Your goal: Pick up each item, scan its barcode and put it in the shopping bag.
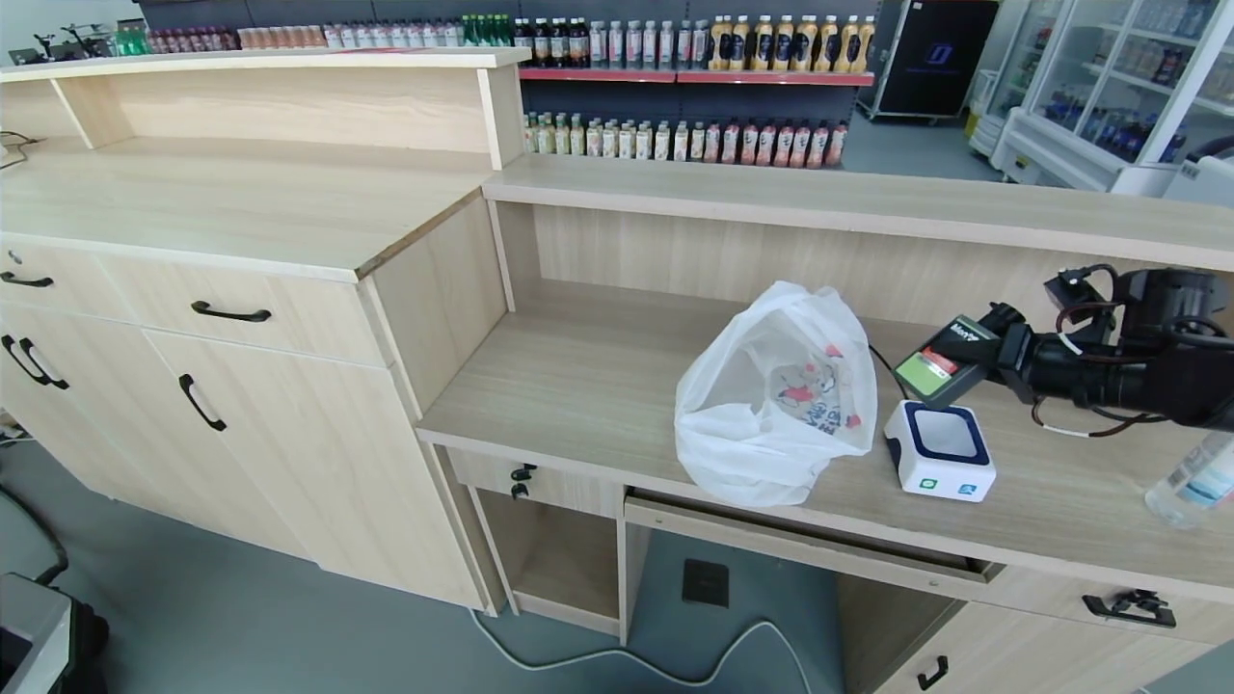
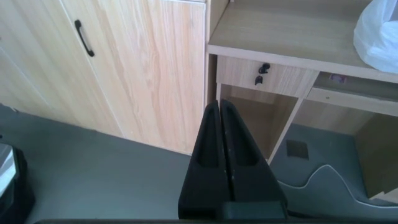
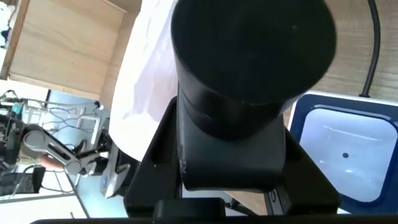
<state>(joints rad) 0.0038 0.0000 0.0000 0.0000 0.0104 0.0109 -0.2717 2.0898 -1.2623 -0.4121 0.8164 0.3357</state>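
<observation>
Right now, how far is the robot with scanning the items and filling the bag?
Done: uncertain; a printed shape shows through the shopping bag, perhaps an item. In hand: the right gripper holds a green and black item above the scanner. Left: bagging it, then the clear bottle at the counter's right end. The left gripper is shut, holding nothing.

Light wood desk (image 1: pixel 578 386), matching cabinets (image 1: pixel 289 434) with black handles on its left. Grey floor (image 1: pixel 241 617), white cable (image 1: pixel 617 654) underneath. Behind: bottle shelves (image 1: pixel 675 75), glass-door fridges (image 1: pixel 1089 87). Bright, even light.
</observation>
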